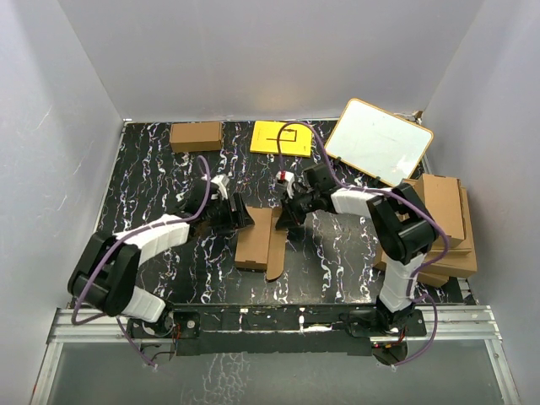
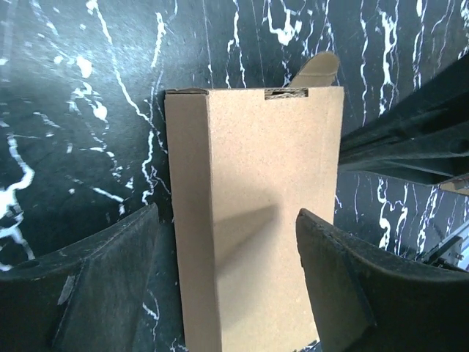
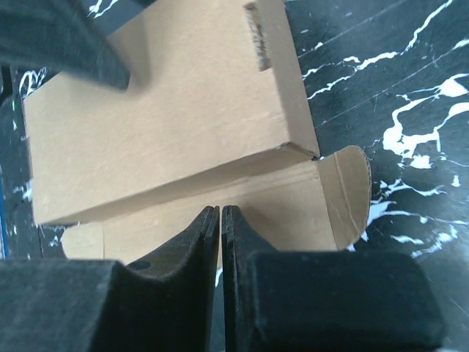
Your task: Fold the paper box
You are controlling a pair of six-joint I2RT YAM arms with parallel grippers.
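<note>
The left gripper [image 1: 239,218] [image 2: 227,211] stands wide open, straddling the paper box [image 1: 254,239] [image 2: 256,220] [image 3: 161,110] across its narrow width. One finger [image 2: 110,293] sits just off the box's long side, and the other overlaps the opposite edge. I cannot tell whether either pad is pressing on the cardboard. The right gripper [image 1: 281,221] [image 3: 220,209] is closed, pads together with nothing between them. Its tips are down over the long side flap [image 3: 322,191] that lies open flat on the table. I cannot tell whether they are touching it.

The box lies on the black marbled table [image 1: 152,177], toward the arms from the yellow sheet [image 1: 281,137] and well apart from it. Bare tabletop runs between the two. Level with the sheet on its left, with a gap between, sits a smaller brown carton [image 1: 196,135]. Just to the sheet's right a whiteboard [image 1: 380,141] leans tilted. Farther right of the sheet and nearer the arms, a pile of cardboard sheets [image 1: 443,224] fills the table's right edge. Left of the sheet and nearer the arms is open marble out to the left wall.

The box is plain brown and oblong, and its top panel is folded over flat with crisp creases along the long sides. A small slot [image 2: 286,93] is cut in one short edge, and a rounded tab [image 2: 319,70] pokes out beyond it. The open side flap has a rounded end.
</note>
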